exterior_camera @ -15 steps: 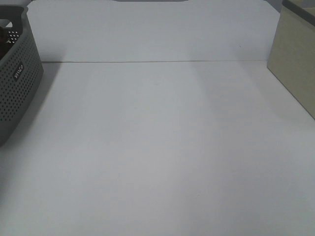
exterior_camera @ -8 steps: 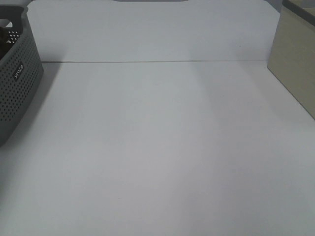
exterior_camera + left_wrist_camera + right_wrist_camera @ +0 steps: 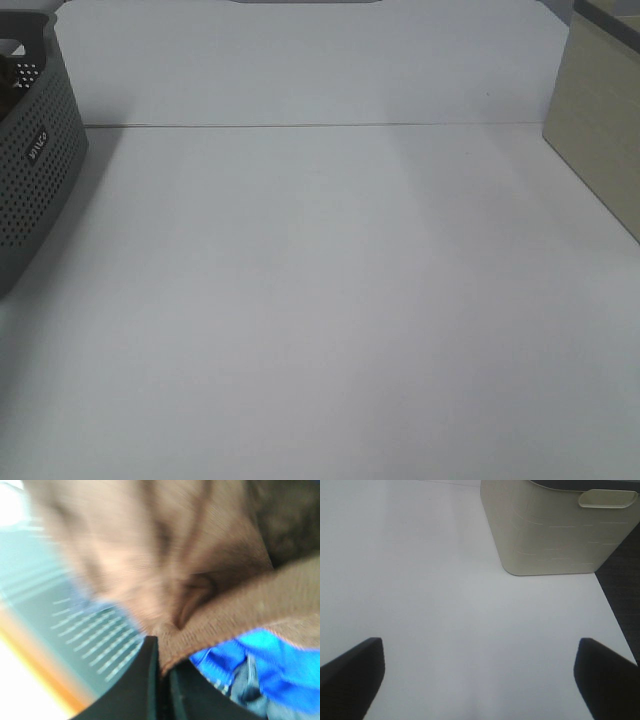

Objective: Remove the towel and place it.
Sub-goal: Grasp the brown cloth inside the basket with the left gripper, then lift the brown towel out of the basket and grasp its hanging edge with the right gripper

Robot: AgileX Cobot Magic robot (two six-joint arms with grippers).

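In the left wrist view the brown towel (image 3: 190,570) fills most of the picture, and my left gripper (image 3: 162,667) is shut on a fold of it, the two dark fingers pressed together with cloth between them. Blue fabric (image 3: 270,665) lies under the towel. The grey perforated basket (image 3: 35,170) stands at the left edge of the exterior high view; neither the towel nor either arm shows there. My right gripper (image 3: 480,675) hangs open over the bare white table (image 3: 445,605), holding nothing.
A cream bin (image 3: 550,530) stands on the table beyond my right gripper, and shows at the right edge (image 3: 600,130) of the exterior high view. The white table top goes on beyond a thin seam. The grey basket's slotted inner wall (image 3: 90,635) is close beside my left gripper.
The exterior high view looks the same in all three frames. No earlier wrist frame is given.
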